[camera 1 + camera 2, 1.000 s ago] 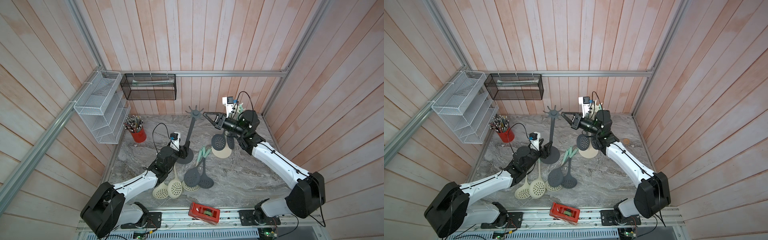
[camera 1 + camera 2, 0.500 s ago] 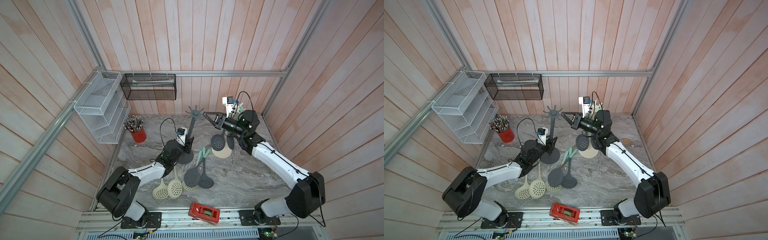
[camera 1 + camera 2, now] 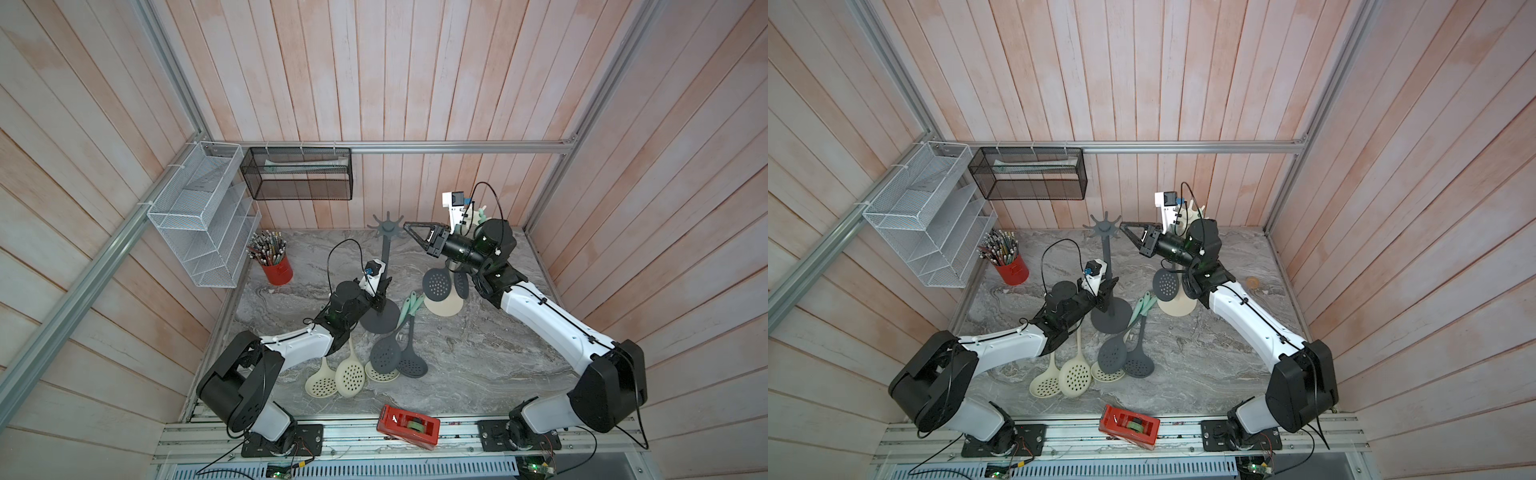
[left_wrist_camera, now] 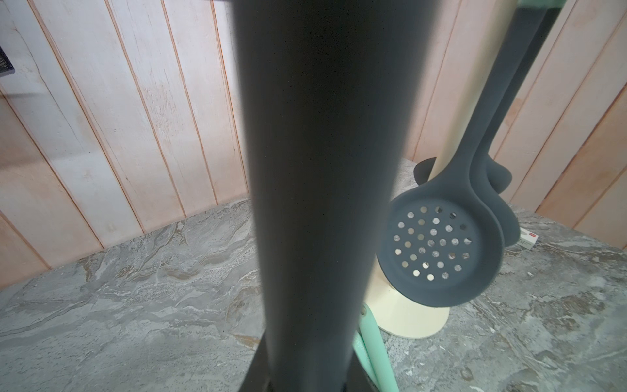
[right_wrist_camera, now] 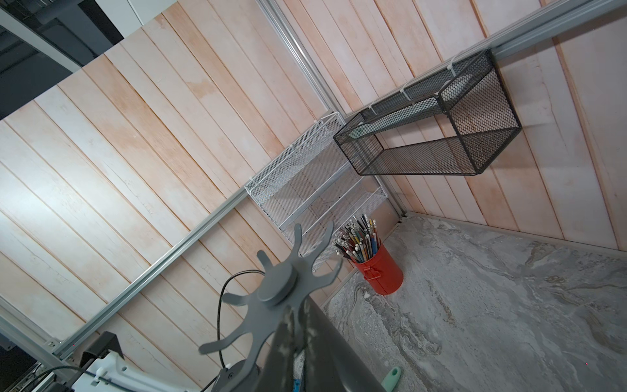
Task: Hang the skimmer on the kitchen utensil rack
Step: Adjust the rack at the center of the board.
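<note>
On a grey marbled table (image 3: 478,353) enclosed by pale pink plank walls (image 3: 415,83) and aluminium rails (image 3: 457,146), a dark grey kitchen utensil rack (image 3: 384,253) stands upright near the middle. The left pincer (image 3: 380,296) straddles its post about halfway up with narrow jaws; whether they press the post cannot be told. The right pincer (image 3: 406,225) is raised just beside the rack's star-shaped top (image 3: 387,226), its jaws drawn almost together. Loose skimmers (image 3: 385,355), cream and dark grey, lie flat in a cluster in front of the rack's base, between the two arms. A white wire shelf (image 3: 199,232) and a black mesh basket (image 3: 297,174) hang on the walls, and a red pencil cup (image 3: 276,270) stands near the far corner on the left arm's side. Only the top views show the red tape dispenser (image 3: 1128,428) at the near edge. Only the left wrist view shows, close up, two dark hanging skimmers (image 4: 437,247) on a cream stand (image 4: 407,322).
</note>
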`<state>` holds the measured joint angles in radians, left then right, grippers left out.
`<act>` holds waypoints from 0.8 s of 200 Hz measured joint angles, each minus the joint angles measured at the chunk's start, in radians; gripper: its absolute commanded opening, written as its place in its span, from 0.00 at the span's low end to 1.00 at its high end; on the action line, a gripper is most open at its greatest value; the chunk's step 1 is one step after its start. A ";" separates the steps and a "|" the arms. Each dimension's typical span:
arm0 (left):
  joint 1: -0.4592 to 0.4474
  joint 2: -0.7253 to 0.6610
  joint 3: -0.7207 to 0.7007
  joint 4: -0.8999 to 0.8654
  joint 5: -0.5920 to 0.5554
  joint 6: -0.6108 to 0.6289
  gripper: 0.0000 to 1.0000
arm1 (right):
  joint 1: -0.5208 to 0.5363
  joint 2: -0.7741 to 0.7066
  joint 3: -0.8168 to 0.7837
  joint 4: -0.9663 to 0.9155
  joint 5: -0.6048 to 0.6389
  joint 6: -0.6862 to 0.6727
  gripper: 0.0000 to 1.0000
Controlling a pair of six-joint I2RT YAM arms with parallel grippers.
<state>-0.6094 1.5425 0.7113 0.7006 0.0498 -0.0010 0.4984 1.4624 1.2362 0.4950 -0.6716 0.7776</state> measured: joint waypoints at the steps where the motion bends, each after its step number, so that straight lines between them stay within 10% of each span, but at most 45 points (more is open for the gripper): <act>1: 0.000 0.000 0.000 0.001 -0.002 -0.002 0.00 | 0.000 0.000 0.000 -0.001 0.000 0.000 0.17; 47: 0.029 0.012 0.007 0.028 -0.029 -0.087 0.00 | -0.013 0.000 0.000 -0.024 0.000 -0.010 0.40; 160: 0.064 0.116 0.095 0.053 -0.129 -0.021 0.00 | -0.024 -0.054 -0.028 -0.040 0.017 -0.027 0.50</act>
<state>-0.5449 1.6588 0.8059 0.7536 -0.0795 -0.0219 0.4740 1.4082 1.2079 0.4553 -0.6544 0.7509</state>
